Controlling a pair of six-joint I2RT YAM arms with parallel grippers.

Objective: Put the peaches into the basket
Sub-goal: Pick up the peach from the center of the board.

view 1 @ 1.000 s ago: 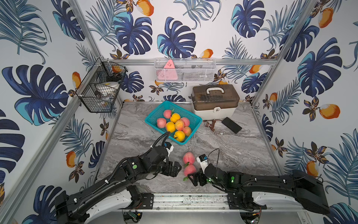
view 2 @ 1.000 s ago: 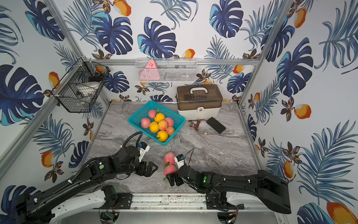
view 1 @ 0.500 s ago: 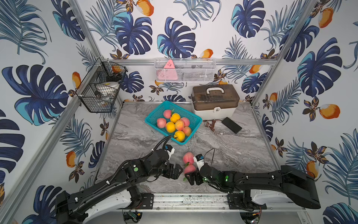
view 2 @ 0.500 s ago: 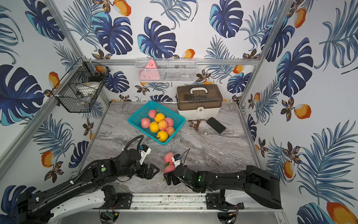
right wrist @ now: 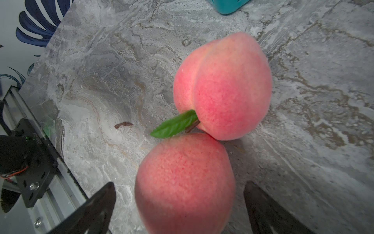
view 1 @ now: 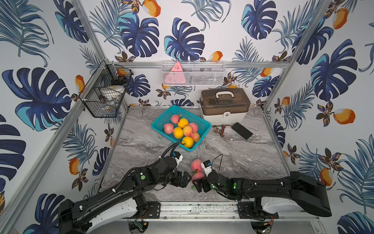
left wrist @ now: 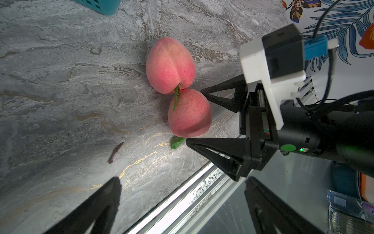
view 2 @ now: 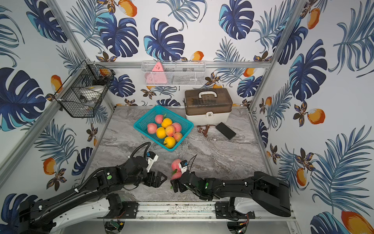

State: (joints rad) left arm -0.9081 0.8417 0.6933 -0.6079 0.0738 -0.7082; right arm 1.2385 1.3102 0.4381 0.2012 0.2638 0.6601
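Note:
The teal basket [view 1: 152,126] [view 2: 134,126] stands mid-table and holds several pink and yellow peaches [view 1: 178,132]. Two pink peaches lie touching near the front edge, a far one [view 1: 196,164] [left wrist: 170,64] [right wrist: 222,87] and a near one [view 1: 198,175] [left wrist: 189,113] [right wrist: 185,182]. My right gripper [view 1: 197,181] [left wrist: 194,116] [right wrist: 180,184] is open, with a finger on each side of the near peach and a gap on both sides. Just left of the pair, my left gripper [view 1: 187,179] [left wrist: 183,182] is open and empty, pointing at them.
A brown-lidded white box [view 1: 224,105], a black slab [view 1: 242,130] and a small brown object [view 1: 219,129] lie at the back right. A black wire rack [view 1: 105,93] and a white mesh tray [view 1: 193,73] hang on the walls. A metal rail [view 1: 198,208] runs along the front edge.
My right gripper has barely moved, and its open fingers straddle the near peach. The left gripper has shifted only slightly toward the peaches.

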